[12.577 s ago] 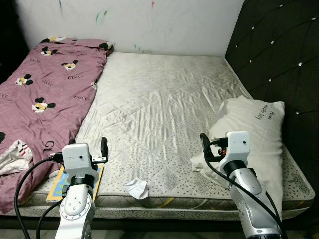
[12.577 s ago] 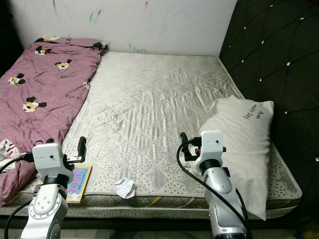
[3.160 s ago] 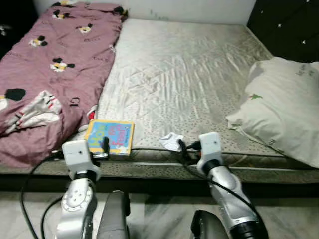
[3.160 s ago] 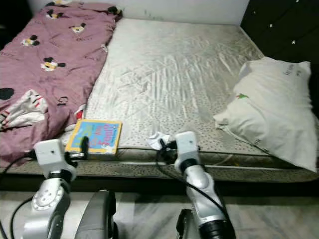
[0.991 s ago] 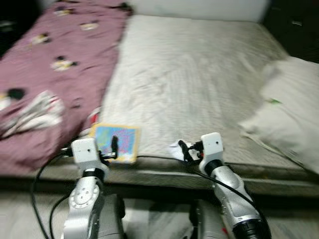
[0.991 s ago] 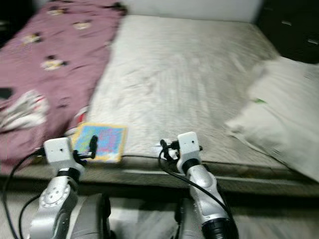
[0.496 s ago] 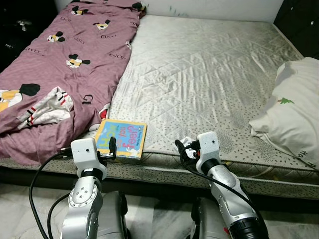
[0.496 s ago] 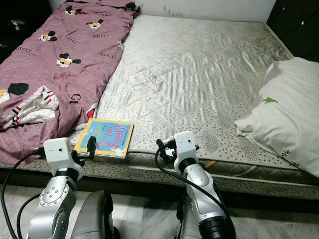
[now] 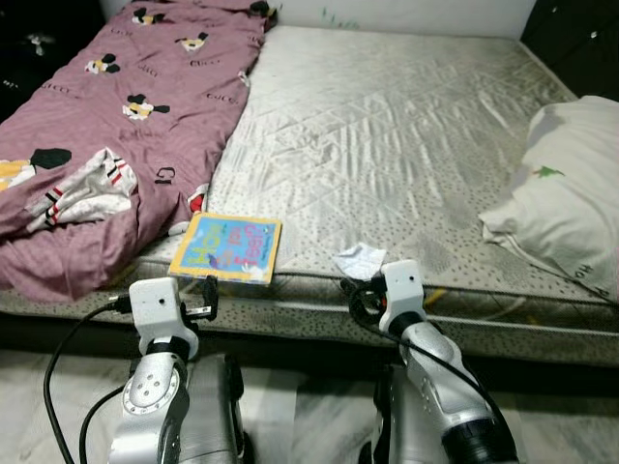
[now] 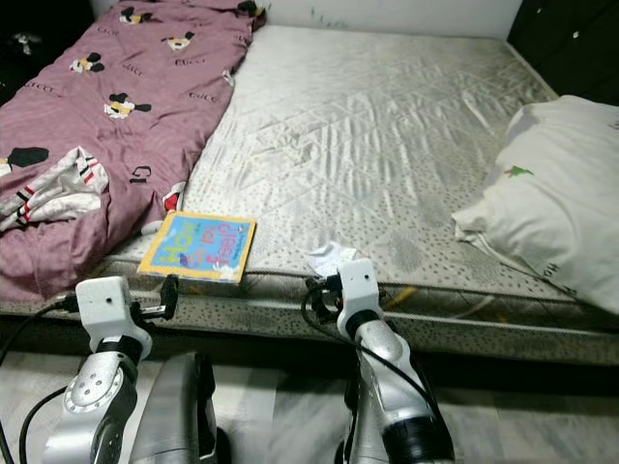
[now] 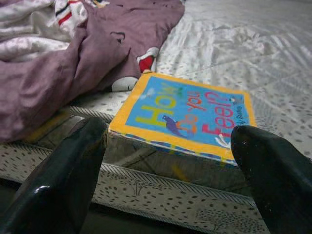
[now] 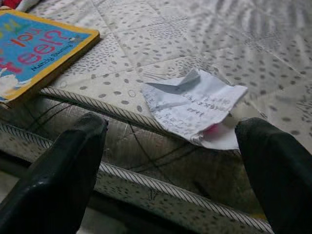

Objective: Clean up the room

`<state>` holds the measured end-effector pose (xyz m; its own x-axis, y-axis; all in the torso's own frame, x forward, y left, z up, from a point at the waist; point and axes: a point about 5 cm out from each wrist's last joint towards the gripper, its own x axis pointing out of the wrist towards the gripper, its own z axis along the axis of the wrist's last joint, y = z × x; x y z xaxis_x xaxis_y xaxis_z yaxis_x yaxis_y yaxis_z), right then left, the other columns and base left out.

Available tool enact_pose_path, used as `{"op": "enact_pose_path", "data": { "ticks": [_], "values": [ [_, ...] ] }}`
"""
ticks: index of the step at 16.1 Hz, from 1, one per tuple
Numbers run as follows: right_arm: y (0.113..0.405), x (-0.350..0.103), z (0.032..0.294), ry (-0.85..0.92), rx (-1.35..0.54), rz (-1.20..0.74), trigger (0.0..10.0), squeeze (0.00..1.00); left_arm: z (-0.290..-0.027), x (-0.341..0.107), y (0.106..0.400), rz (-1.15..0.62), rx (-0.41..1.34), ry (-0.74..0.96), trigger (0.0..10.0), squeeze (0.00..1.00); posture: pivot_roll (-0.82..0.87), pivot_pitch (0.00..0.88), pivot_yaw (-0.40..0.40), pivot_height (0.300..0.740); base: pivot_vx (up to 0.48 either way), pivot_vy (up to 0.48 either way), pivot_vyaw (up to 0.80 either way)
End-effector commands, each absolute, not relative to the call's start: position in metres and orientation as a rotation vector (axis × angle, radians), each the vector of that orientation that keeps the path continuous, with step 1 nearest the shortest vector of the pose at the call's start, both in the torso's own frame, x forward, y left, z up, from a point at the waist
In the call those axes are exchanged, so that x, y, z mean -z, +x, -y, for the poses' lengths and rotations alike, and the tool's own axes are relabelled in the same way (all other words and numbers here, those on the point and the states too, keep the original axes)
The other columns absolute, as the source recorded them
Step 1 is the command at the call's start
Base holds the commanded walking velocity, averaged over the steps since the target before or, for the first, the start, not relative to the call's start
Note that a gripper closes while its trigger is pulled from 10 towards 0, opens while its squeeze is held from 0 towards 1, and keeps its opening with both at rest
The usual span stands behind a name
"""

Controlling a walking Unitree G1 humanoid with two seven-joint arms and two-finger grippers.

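A colourful picture book lies flat at the mattress's near edge, beside a purple patterned blanket. A crumpled white paper sits on the same edge, to the book's right. My left gripper is open just short of the mattress side, its fingers spread wide before the book. My right gripper is also open, a little short of the paper, touching nothing. In the left eye view the left gripper and right gripper sit low before the bed.
A white pillow lies at the right side of the bed. A striped white garment is bundled in the blanket at the left. A dark padded headboard is at the far right. Pale floor lies below the bed.
The camera has shifted, so the bed sits higher in the picture. Both grippers now hang lower against the mattress side, and the crumpled paper shows just beyond the right one.
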<state>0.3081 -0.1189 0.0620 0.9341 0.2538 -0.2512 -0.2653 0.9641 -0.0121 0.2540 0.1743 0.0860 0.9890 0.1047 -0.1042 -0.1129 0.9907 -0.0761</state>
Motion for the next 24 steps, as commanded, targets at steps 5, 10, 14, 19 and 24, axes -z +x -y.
{"op": "enact_pose_path", "data": {
  "ticks": [5, 10, 14, 19, 24],
  "values": [
    [0.326, -0.066, 0.1, -0.02, -0.24, -0.32, 10.0, 0.0, -0.171, -0.094, 0.239, -0.1, -0.015, -0.067, 10.0, 0.0, 0.14, 0.126, -0.029, 0.521, 0.0, 0.0, 0.0],
    [0.336, -0.068, 0.083, 0.123, -0.205, -0.388, 10.0, 0.0, -0.169, -0.099, 0.215, -0.13, 0.045, -0.057, 10.0, 0.0, 0.19, 0.177, -0.011, 0.521, 0.0, 0.0, 0.0],
    [0.35, -0.082, 0.098, 0.14, -0.11, -0.328, 10.0, 0.0, -0.169, -0.107, 0.212, -0.137, 0.072, -0.043, 10.0, 0.0, 0.21, 0.194, 0.013, 0.521, 0.0, 0.0, 0.0],
    [0.352, -0.083, 0.109, 0.139, -0.071, -0.308, 10.0, 0.0, -0.168, -0.108, 0.212, -0.15, 0.079, -0.037, 10.0, 0.0, 0.21, 0.191, 0.021, 0.521, 0.0, 0.0, 0.0],
    [0.352, -0.083, 0.103, 0.169, -0.068, -0.304, 2.8, 0.0, -0.164, -0.109, 0.22, -0.144, 0.092, -0.042, 10.0, 0.0, 0.19, 0.176, 0.027, 0.521, 0.0, 0.0, 0.0]
  ]
}}
